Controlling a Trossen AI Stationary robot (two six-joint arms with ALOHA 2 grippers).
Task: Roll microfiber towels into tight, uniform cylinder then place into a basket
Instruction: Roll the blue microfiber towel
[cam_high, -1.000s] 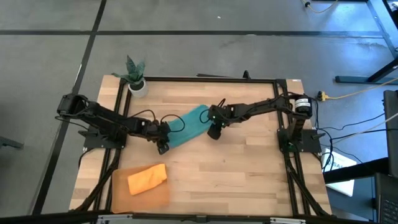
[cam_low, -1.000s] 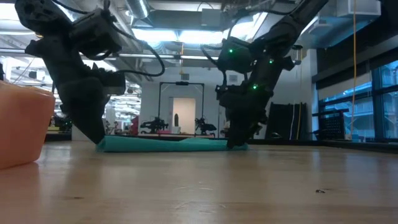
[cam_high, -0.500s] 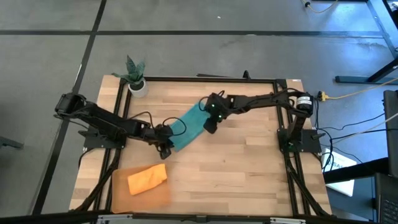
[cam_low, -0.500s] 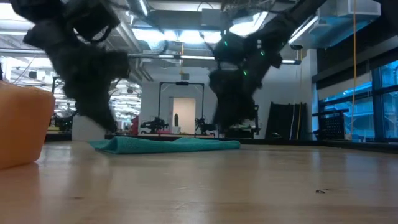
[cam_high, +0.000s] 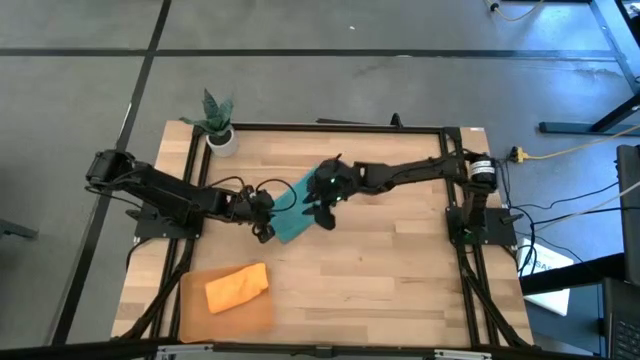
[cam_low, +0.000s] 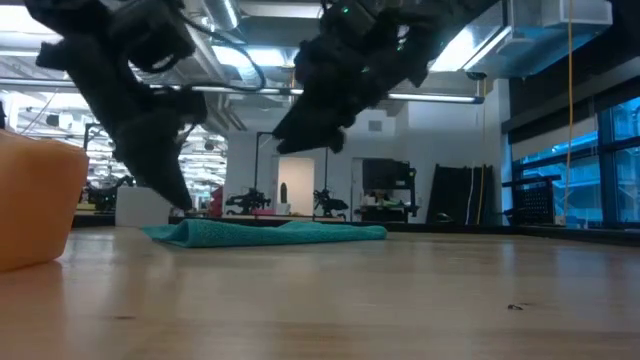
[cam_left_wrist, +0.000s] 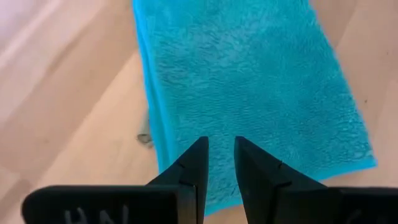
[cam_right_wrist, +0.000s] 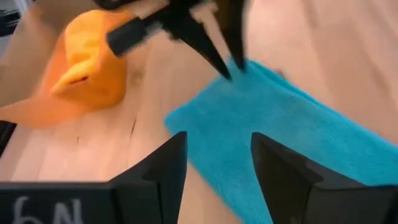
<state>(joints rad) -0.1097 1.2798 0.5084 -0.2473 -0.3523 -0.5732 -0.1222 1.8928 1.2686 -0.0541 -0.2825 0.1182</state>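
The teal towel (cam_high: 296, 207) lies folded into a flat strip on the table, running from near left to far right (cam_low: 270, 232). My left gripper (cam_left_wrist: 221, 155) hovers just above its near-left end, fingers slightly apart with nothing between them (cam_low: 183, 205). My right gripper (cam_right_wrist: 217, 162) hangs open well above the middle of the strip (cam_high: 322, 210) (cam_low: 295, 140). The orange towel (cam_high: 237, 287) lies bunched in the basket (cam_high: 200, 312) at the near left.
A small white plant pot (cam_high: 221, 138) stands at the table's far left corner. The basket's orange wall (cam_low: 30, 205) rises at the left of the low view. Bare wood stretches right of and in front of the teal towel.
My right gripper has lifted off the teal towel's far-right end, risen and swung toward the left along the strip, tipping more level. My left gripper has risen a little off the near-left end. The towel stays lying on the table.
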